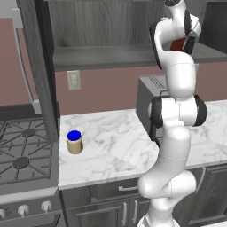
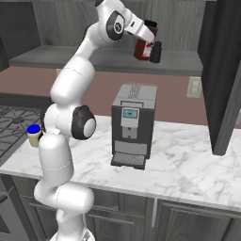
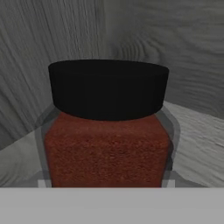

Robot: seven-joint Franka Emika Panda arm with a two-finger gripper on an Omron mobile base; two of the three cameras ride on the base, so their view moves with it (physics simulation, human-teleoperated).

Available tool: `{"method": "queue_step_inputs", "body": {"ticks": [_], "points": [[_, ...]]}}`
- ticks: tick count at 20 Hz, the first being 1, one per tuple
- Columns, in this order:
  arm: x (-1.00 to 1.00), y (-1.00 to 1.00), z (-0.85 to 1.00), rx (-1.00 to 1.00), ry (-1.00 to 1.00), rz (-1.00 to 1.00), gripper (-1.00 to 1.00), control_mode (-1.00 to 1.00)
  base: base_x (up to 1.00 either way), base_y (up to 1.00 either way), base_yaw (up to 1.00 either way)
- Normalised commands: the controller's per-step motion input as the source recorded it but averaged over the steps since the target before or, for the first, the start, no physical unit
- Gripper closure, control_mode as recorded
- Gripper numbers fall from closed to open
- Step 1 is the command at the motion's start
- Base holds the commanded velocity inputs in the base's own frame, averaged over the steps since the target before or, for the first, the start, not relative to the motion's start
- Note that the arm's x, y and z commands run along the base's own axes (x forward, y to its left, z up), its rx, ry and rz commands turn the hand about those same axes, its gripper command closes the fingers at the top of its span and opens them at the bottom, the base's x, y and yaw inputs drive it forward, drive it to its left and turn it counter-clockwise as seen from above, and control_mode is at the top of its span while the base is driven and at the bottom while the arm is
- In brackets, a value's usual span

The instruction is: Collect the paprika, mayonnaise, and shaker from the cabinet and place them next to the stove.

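Up at cabinet [image 2: 56,59] shelf height: gripper [image 2: 144,38] clamped around paprika [image 2: 142,47], beside shaker [image 2: 156,52]. Mayonnaise [image 1: 74,142] down on marble surface [image 1: 119,146], near stove [image 1: 22,155].

- The paprika [image 2: 142,46] is standing on the cabinet [image 2: 56,60] shelf, with the shaker [image 2: 156,52] just beside it.
- The mayonnaise [image 1: 74,142] is sitting on the worktop [image 1: 115,150], near the stove [image 1: 22,155].
- A countertop appliance [image 2: 133,124] is standing on the worktop below the shelf.
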Motion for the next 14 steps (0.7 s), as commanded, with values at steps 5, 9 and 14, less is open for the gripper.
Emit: {"method": "queue_step_inputs", "body": {"ticks": [5, 9, 14], "points": [[-0.04, 0.00, 0.00, 0.00, 0.00, 0.00, 1.00, -1.00, 0.00, 0.00, 0.00], [-0.19, 0.00, 0.00, 0.00, 0.00, 0.00, 1.00, -1.00, 0.00, 0.00, 0.00], [-0.36, 0.00, -0.02, 0.00, -0.01, 0.00, 1.00, -1.00, 0.00, 0.00, 0.00]]}}
